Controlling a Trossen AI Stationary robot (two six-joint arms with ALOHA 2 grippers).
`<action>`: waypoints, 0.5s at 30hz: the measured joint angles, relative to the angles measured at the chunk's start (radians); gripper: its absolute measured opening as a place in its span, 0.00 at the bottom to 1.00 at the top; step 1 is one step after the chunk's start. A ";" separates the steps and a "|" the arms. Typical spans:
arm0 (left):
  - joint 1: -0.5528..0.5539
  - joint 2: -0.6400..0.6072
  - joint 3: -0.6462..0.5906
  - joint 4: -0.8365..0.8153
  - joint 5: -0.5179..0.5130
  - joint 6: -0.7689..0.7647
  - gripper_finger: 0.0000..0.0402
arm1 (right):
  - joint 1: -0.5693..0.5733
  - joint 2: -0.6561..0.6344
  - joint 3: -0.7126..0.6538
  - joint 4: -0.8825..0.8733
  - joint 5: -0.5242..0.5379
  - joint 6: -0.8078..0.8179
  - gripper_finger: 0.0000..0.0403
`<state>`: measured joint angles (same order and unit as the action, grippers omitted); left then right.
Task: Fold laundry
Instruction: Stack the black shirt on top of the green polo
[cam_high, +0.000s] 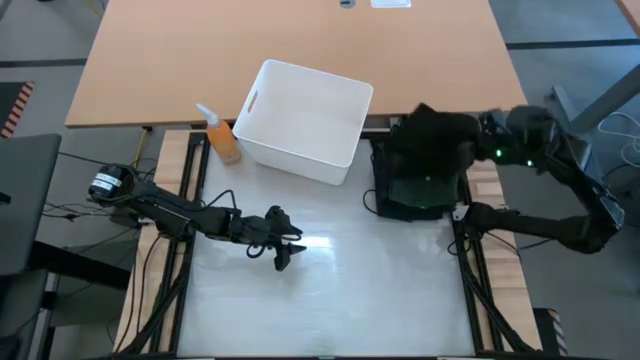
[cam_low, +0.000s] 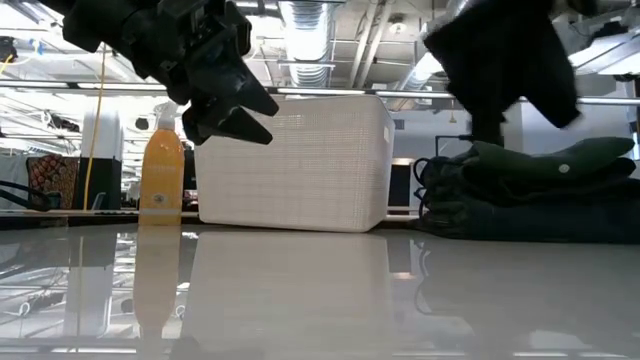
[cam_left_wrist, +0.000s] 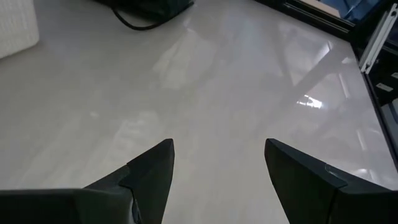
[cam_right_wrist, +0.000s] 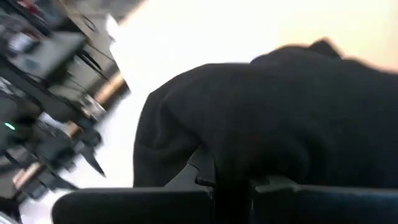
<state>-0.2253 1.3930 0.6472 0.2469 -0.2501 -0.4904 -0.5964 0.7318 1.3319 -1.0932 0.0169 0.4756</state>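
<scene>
My right gripper (cam_high: 465, 135) is shut on a black garment (cam_high: 430, 128) and holds it over a stack of folded dark laundry (cam_high: 418, 188) at the table's far right. In the low view the black garment (cam_low: 505, 60) hangs above the stack (cam_low: 530, 195), whose top piece is dark green. I cannot tell whether the garment's lowest end touches the stack. My left gripper (cam_high: 288, 250) hovers open above the bare table left of centre; its fingers (cam_left_wrist: 155, 168) have nothing between them. My right gripper pinches bunched black cloth (cam_right_wrist: 230, 155) between its two fingers (cam_right_wrist: 205, 174). The cloth drapes over the fingertips and hides which part and how many layers are caught. The garment hangs slack below the gripper, above the stack.
A white plastic bin (cam_high: 305, 120) stands at the far middle of the table, with an orange spray bottle (cam_high: 222, 135) to its left. The glossy white table top (cam_high: 330, 290) stretches between both arms. Black frame rails (cam_high: 470, 270) run along its sides.
</scene>
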 joint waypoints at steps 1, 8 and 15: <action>0.000 0.000 0.000 0.002 0.000 0.000 0.60 | 0.000 0.021 0.022 0.029 -0.003 -0.019 0.09; 0.000 0.000 0.000 0.008 0.000 -0.029 0.60 | -0.037 0.257 0.224 0.110 -0.044 -0.201 0.09; -0.019 0.000 0.000 0.007 0.001 -0.053 0.60 | -0.164 0.460 0.377 0.168 -0.052 -0.393 0.09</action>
<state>-0.2447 1.3926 0.6472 0.2536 -0.2495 -0.5434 -0.7602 1.1915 1.7092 -0.9257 -0.0349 0.0827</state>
